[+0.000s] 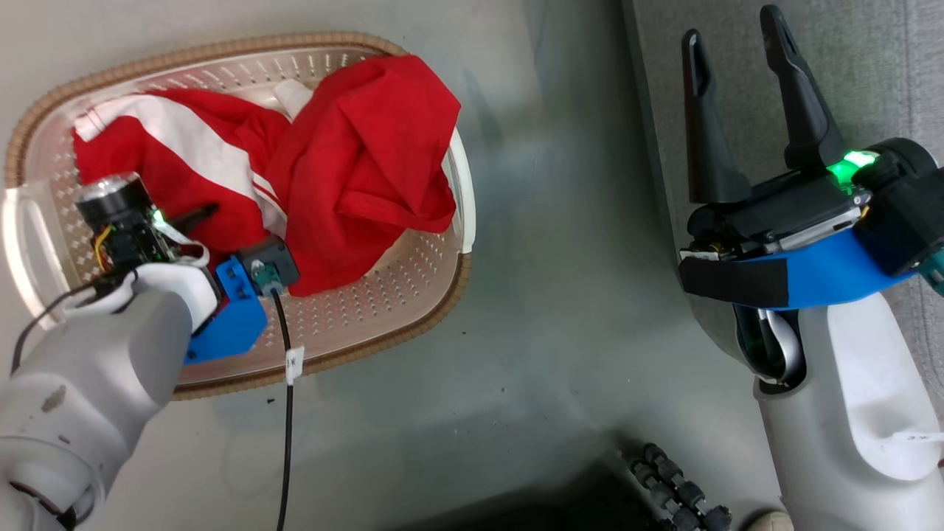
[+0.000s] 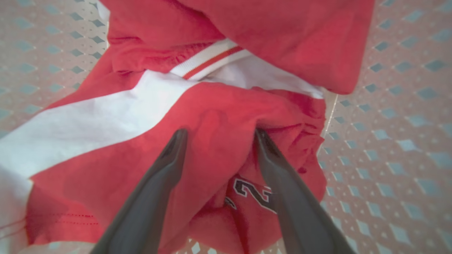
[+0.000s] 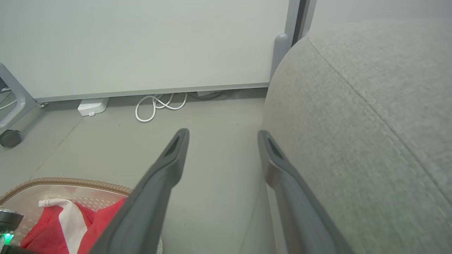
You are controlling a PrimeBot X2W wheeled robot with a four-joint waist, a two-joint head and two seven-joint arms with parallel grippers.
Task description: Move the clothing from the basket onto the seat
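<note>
Head view, A: where did the clothing (image 1: 354, 162) lie?

B: Heaped in the basket (image 1: 413, 295), which stood on the floor (image 1: 560, 332). Red folds with white stripes. One fold draped over the rim on the side facing the seat (image 1: 870, 74).

A: And the left hand?

B: Left wrist view: left hand (image 2: 219, 134) pointed down into the heap. Fingers were spread wide, with a raised red fold lying between the tips. The tips sat right at the fabric, though contact could not be judged. Nothing was pinched; the hand was released. A printed numeral (image 2: 256, 192) on the cloth lay just beside one finger.

A: Right hand?

B: Right hand (image 1: 731, 26) was also released, fingers apart and empty. It was over the near edge of the seat, well apart from the basket and the clothing. Right wrist view: one finger crossed bare floor and the other ran along the seat's rounded grey side, below its stitched seam. The basket rim and some red-and-white cloth showed in the lower left corner.
</note>
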